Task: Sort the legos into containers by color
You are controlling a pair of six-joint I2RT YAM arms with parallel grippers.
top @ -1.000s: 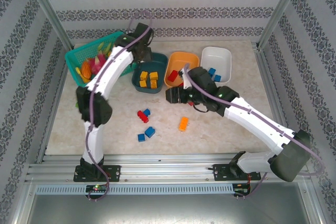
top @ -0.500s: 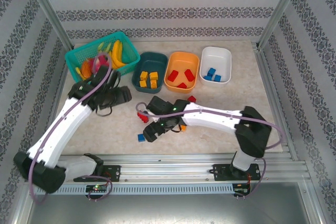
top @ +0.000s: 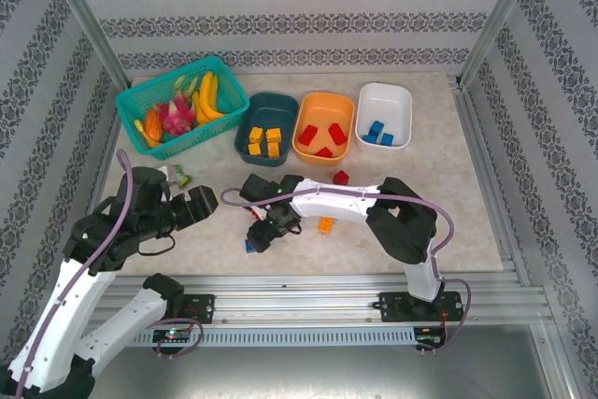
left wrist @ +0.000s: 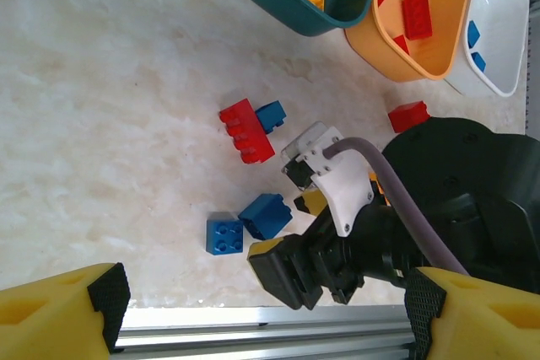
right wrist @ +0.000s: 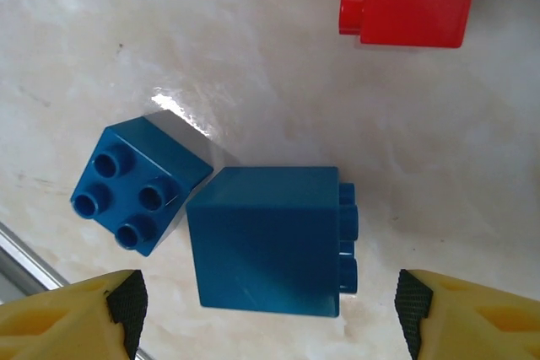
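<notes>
With the right end effector [right wrist: 270, 314] spread wide above it, the blue lego [right wrist: 266, 238] lying on its side on the table [right wrist: 253, 56], touching a stud-up blue lego [right wrist: 139, 187], is likely light, rigid and slick: grip its flat opposing faces.

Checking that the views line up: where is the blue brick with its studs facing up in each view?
Top external: the blue brick sits just below and left of centre.
Left wrist: the brick sits low, left of centre.
Right wrist: the brick lies left of centre.
Shared landmark: the metal rail along the table's near edge.
</notes>
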